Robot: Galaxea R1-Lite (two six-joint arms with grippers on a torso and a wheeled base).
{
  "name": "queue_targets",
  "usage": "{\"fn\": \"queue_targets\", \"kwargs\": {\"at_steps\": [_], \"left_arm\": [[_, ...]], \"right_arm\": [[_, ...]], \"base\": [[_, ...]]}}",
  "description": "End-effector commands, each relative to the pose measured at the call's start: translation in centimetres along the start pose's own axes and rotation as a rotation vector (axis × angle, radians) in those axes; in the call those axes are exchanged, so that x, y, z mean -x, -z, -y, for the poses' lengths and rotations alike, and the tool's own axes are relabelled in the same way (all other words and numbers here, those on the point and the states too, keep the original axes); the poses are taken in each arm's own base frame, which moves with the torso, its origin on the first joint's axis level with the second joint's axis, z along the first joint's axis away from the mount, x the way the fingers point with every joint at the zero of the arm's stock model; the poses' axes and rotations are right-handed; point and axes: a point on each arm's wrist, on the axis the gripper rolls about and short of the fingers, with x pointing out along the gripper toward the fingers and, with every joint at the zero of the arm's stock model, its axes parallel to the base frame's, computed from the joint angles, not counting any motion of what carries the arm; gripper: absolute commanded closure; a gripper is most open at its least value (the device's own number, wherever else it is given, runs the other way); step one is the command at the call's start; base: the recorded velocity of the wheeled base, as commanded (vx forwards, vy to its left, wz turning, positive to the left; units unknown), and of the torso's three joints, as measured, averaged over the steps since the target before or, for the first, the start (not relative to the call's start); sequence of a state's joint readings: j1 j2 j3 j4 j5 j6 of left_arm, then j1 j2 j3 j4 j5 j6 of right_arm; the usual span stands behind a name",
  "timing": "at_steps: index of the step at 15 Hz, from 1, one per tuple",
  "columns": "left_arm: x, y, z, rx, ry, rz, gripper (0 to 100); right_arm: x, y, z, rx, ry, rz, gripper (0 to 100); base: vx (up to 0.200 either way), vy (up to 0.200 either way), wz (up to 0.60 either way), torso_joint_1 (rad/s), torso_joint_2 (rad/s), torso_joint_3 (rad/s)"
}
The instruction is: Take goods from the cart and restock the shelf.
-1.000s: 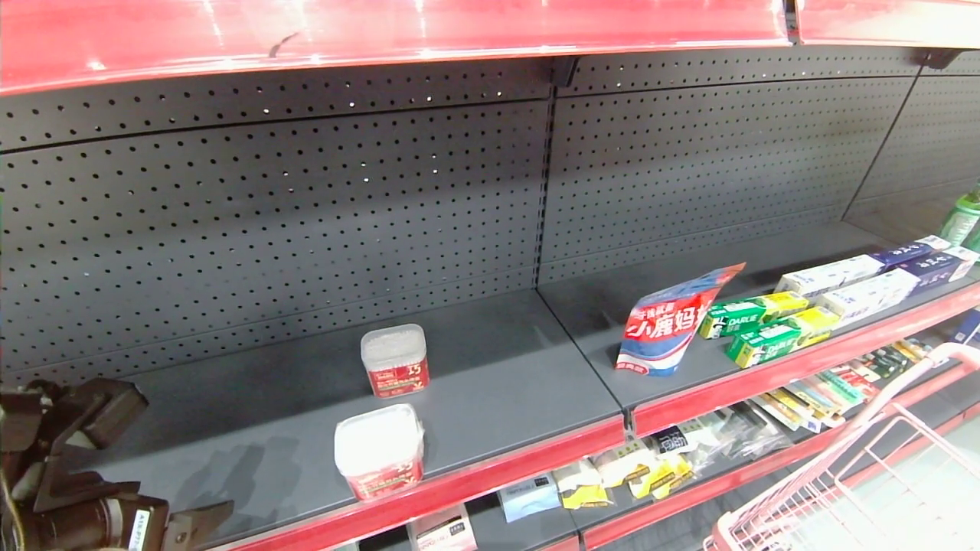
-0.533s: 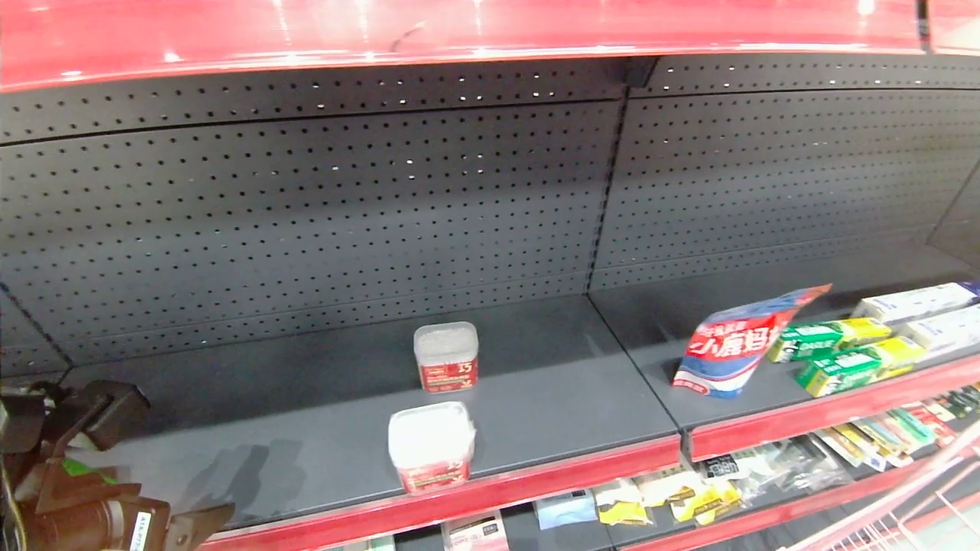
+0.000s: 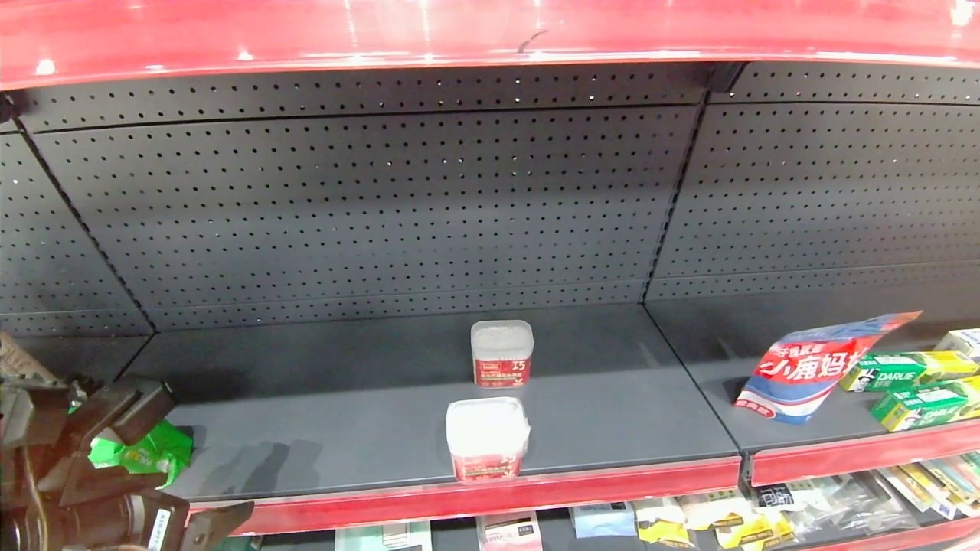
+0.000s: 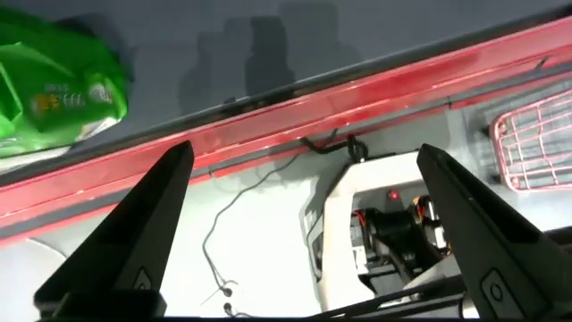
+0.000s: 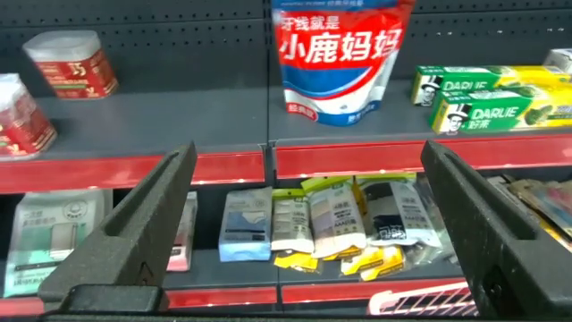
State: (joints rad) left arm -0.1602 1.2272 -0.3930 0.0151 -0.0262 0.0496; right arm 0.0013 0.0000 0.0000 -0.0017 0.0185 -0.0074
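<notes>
On the dark shelf (image 3: 344, 398) stand two clear tubs with red labels, one at the back (image 3: 501, 353) and one at the front lip (image 3: 488, 438). To their right a red, white and blue pouch (image 3: 811, 363) leans beside green toothpaste boxes (image 3: 911, 386). A green bag (image 3: 138, 451) lies at the shelf's left end. My left gripper (image 4: 304, 152) is open and holds nothing, just off the shelf's red lip near that green bag (image 4: 58, 85). My right gripper (image 5: 308, 152) is open and holds nothing, facing the pouch (image 5: 335, 58) and the tubs (image 5: 71, 63).
The pink wire cart (image 4: 532, 143) stands below and to the side of the shelf. A lower shelf holds several small packets (image 5: 340, 219). The red upper shelf (image 3: 459, 30) overhangs the work space. Bare shelf surface lies left of the tubs.
The head camera has swung left, so the whole picture has shifted right: the cart has left the view and the green bag has come in. The goods have not moved on the shelf.
</notes>
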Motion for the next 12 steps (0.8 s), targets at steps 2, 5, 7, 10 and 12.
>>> {"fn": "queue_targets", "kwargs": {"at_steps": [2,5,7,10,12], "left_arm": [[-2.6,-0.9,0.9,-0.034,0.043,-0.018,0],[-4.3,-1.2,2.8,-0.070,0.131,-0.050,0],[-6.0,-1.8,4.1,-0.078,0.167,-0.032,0],[-8.3,-2.4,4.9,-0.093,0.175,-0.004,0],[-8.9,-2.5,5.2,-0.095,0.183,-0.022,0]], "right_arm": [[0.0,0.0,0.0,0.000,0.000,-0.002,0],[0.0,0.0,0.0,0.000,0.000,-0.002,0],[0.0,0.0,0.0,0.000,0.000,-0.002,0],[0.0,0.0,0.0,0.000,0.000,-0.002,0],[0.0,0.0,0.0,0.000,0.000,-0.002,0]], "base": [[0.000,0.000,0.00,0.000,0.00,0.000],[0.000,0.000,0.00,0.000,0.00,0.000],[0.000,0.000,0.00,0.000,0.00,0.000],[0.000,0.000,0.00,0.000,0.00,0.000],[0.000,0.000,0.00,0.000,0.00,0.000]]}}
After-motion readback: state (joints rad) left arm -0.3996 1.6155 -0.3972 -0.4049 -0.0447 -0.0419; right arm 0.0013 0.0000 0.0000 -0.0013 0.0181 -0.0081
